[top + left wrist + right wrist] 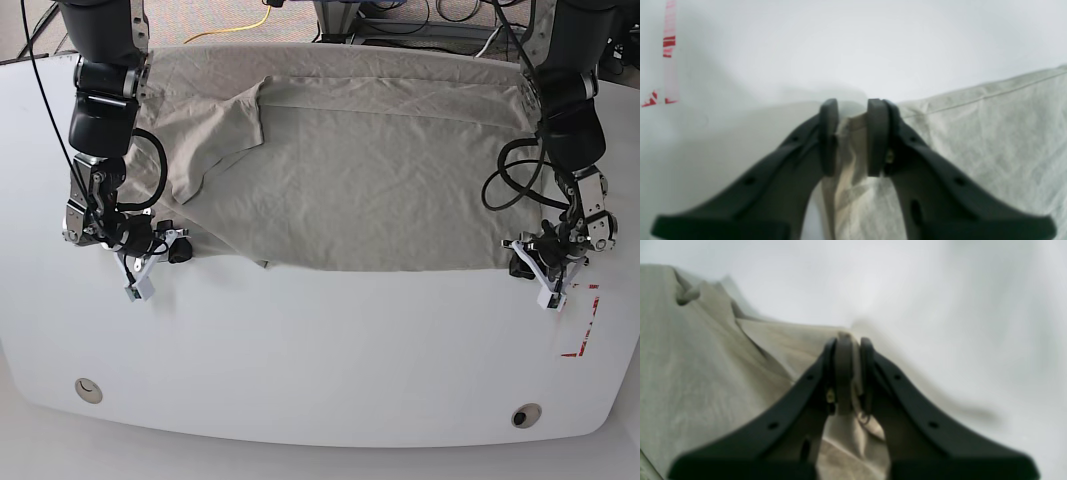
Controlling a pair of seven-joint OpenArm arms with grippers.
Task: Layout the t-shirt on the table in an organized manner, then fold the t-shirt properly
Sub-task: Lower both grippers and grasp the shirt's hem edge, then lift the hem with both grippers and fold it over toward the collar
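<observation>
T-shirt [370, 180] is seen spread across the far half of the white surface [330, 370], its near hem running roughly straight from one arm to the other, while one sleeve is folded over onto the body at the base view's upper left. The near hem is being gripped at both ends. The right hand [848, 373] is pressed together on a bunched corner of cloth, with fabric squeezed tight between its pads. The left hand [851, 136] is set astride the other hem corner, with a strip of cloth between its pads; a narrow gap is left beside the cloth, so it cannot be told for certain whether the pinch is fully made. A red mark [580, 330] is visible on the bare surface just beside that hand. The step in hand is judged to be the laying-out: both hem corners are being secured so the garment can be tensioned and drawn flat. For the next move, a firm pinch on the left is called for first, then an even, matched pull by both arms so the wrinkles are smoothed and the turned-over sleeve can be opened out before any fold is started.
</observation>
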